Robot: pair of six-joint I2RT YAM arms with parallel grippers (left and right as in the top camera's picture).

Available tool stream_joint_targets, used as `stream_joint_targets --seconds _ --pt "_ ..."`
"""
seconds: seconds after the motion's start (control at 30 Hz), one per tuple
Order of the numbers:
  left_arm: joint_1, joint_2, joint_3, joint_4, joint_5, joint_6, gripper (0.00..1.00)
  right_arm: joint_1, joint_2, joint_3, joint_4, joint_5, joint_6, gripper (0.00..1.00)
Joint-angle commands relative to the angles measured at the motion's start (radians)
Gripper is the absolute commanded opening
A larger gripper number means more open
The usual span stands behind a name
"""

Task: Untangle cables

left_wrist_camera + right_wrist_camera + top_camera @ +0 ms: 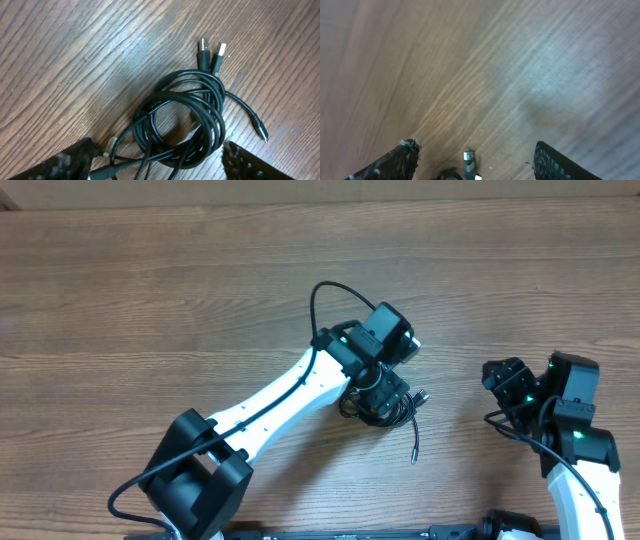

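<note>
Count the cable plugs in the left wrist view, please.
3: two USB plugs side by side above the coil, one small plug on the loose end at right. A pale fourth may sit lower left; others may be hidden.

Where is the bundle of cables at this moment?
In the overhead view the cables lie on the table just right of centre, directly under the left gripper, with the right gripper farther to the right.
</note>
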Motion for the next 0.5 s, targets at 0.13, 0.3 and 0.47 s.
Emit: stream_joint_targets --seconds 0.13,0.3,0.47 --pt "-0.056 0.053 0.014 0.019 -0.038 -0.069 0.70 -0.017 -0.012 0.023 -0.018 0.011 0.000 0.72" --pt "-0.076 0.093 0.014 0.018 -0.037 -0.154 0.64 -0.017 -0.012 0.023 -0.017 0.011 0.000 0.72" --pt "-0.098 0.135 0.014 0.018 -0.037 -0.183 0.64 -0.017 -0.012 0.023 -0.017 0.011 0.000 0.73"
